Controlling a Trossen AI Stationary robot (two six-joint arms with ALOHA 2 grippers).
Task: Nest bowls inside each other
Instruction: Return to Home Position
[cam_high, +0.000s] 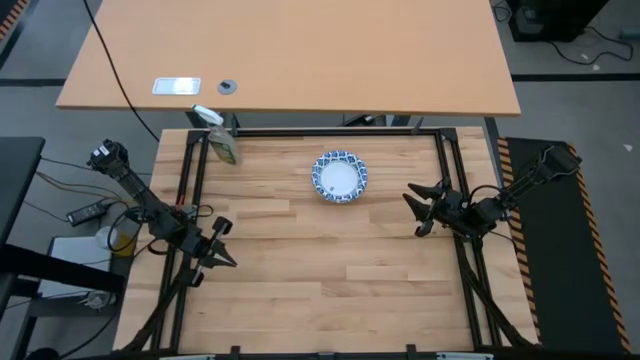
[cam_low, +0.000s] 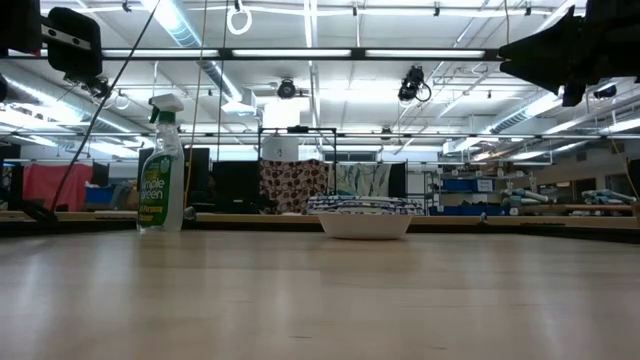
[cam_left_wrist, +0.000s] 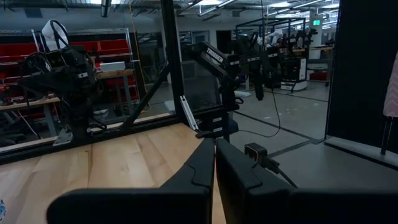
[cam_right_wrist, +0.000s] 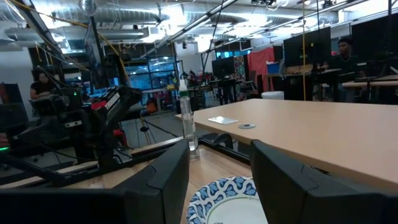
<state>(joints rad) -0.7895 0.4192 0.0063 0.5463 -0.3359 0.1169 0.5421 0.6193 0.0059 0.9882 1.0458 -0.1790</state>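
High view first: we see the right gripper (cam_high: 413, 212) over the right edge of the table (cam_high: 300, 290), with its two fingers partly open and nothing between them. In the right wrist view the same gripper (cam_right_wrist: 221, 180) is partly open and holds nothing, and through the gap between the dark fingers (cam_right_wrist: 171, 177) we see part of a blue-and-white patterned rim.

The left gripper (cam_high: 222, 247) is over the left edge of the table, well apart from the right one. In the left wrist view its fingers (cam_left_wrist: 196, 168) are pressed together – only a thin line shows between them – and it also holds nothing (cam_left_wrist: 214, 165).

Between the two arms, nearer the far edge of the table, stand the bowls (cam_high: 340, 177). From above they look like one round piece with a white centre and a patterned rim. In the low view we see that the bowls (cam_low: 363, 216) are nested – several patterned rims lie close one above another on a white base. How many there are, we cannot tell. The stack is apart from both grippers.

Farther out, a spray bottle (cam_high: 218, 135) stands upright at the far left corner of the table, well apart from the bowls; in the low view it (cam_low: 162, 165) has a white trigger head and a green label. Beyond the table is a lighter desk (cam_high: 400, 60), and on it lie a white card (cam_high: 177, 86) and a small round object (cam_high: 228, 86).
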